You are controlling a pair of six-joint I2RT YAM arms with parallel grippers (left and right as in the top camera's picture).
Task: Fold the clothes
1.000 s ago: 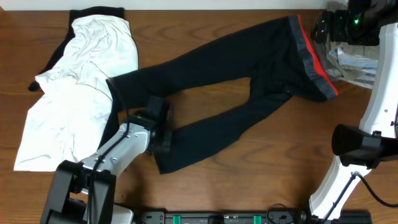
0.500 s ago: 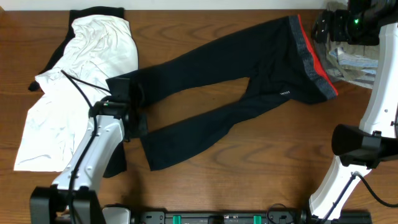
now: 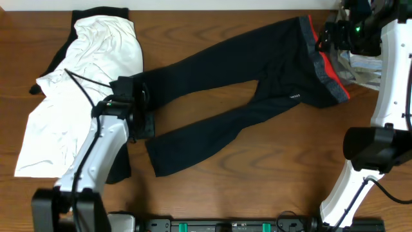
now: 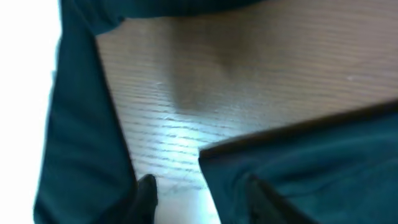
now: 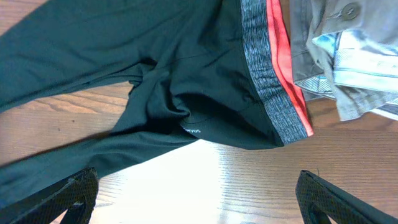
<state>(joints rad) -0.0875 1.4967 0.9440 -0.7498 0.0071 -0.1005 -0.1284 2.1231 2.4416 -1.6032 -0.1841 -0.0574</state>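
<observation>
Black pants [image 3: 244,84] with a grey and red waistband [image 3: 325,64] lie spread across the table, legs pointing left. My left gripper [image 3: 143,125] is open and low at the leg ends. In the left wrist view its fingers [image 4: 202,196] straddle bare wood, with the corner of the lower leg's hem [image 4: 298,168] by the right finger and dark cloth [image 4: 81,137] by the left. My right gripper [image 3: 336,35] hangs wide open above the waistband. In the right wrist view [image 5: 205,199] it holds nothing, and the waistband [image 5: 273,81] lies below.
A white shirt [image 3: 77,96] lies crumpled at the left on a black garment [image 3: 103,13]. A heap of grey and striped clothes [image 3: 367,67] sits at the right edge, also in the right wrist view [image 5: 348,50]. Bare wood shows along the front.
My left arm has swung left and up from the lower leg's hem to the leg ends, and that hem has shifted left. The right arm has moved slightly left.
</observation>
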